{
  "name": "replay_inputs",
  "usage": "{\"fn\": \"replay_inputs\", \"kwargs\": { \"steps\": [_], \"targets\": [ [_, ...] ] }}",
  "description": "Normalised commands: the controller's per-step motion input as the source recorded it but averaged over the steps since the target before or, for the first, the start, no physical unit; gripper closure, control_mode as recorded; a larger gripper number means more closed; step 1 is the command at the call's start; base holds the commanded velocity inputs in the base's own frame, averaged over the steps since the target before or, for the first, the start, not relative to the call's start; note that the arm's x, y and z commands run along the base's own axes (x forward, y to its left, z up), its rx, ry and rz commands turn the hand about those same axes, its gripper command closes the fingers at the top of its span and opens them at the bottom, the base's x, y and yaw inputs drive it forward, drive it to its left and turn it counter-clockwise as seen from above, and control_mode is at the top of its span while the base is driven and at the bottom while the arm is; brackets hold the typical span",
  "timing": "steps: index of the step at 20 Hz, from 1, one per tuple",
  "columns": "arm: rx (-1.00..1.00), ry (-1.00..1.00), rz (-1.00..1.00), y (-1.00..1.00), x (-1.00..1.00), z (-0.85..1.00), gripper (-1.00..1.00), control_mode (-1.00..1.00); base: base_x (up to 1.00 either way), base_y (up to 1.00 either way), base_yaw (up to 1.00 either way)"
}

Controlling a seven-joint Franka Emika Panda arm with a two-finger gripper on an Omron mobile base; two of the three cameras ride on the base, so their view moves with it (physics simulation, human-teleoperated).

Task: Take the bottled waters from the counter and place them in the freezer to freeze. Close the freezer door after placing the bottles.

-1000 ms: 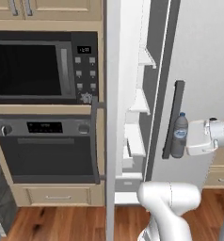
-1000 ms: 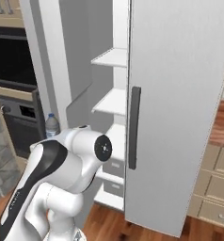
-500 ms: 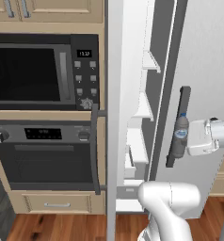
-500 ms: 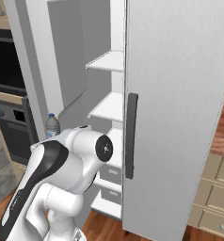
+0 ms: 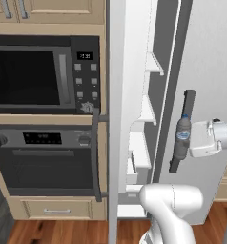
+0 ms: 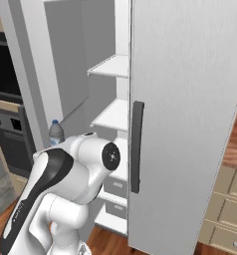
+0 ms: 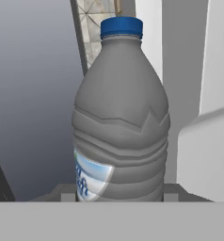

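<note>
Gripper (image 7: 119,200) clenched low on upright water bottle (image 7: 121,117), greyish, blue cap, blue-and-white label with lettering too partial to read, held in front of the open freezer (image 5: 139,143), its white door bins and shelves (image 6: 110,67) bare where visible.

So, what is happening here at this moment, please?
The robot arm holds a water bottle with a blue cap upright in its pincer, in front of the tall grey fridge. The freezer door stands open, and white shelves show inside. The bottle is not yet on a shelf; it is outside the compartment, near the dark handle of the right-hand fridge door. To the left are a black microwave and an oven.
</note>
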Motion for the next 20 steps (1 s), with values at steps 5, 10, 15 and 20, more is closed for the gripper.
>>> {"fn": "replay_inputs", "kwargs": {
  "steps": [5, 10, 15, 20],
  "targets": [
    [0.00, 0.00, 0.00, 0.00, 0.00, 0.00, 1.00, 1.00, 0.23, 0.00, 0.00],
    [0.00, 0.00, 0.00, 0.00, 0.00, 0.00, 1.00, 1.00, 0.37, 0.00, 0.00],
    [0.00, 0.00, 0.00, 0.00, 0.00, 0.00, 1.00, 1.00, 0.34, 0.00, 0.00],
    [0.00, 0.00, 0.00, 0.00, 0.00, 0.00, 1.00, 1.00, 0.28, 0.00, 0.00]
  ]
}}
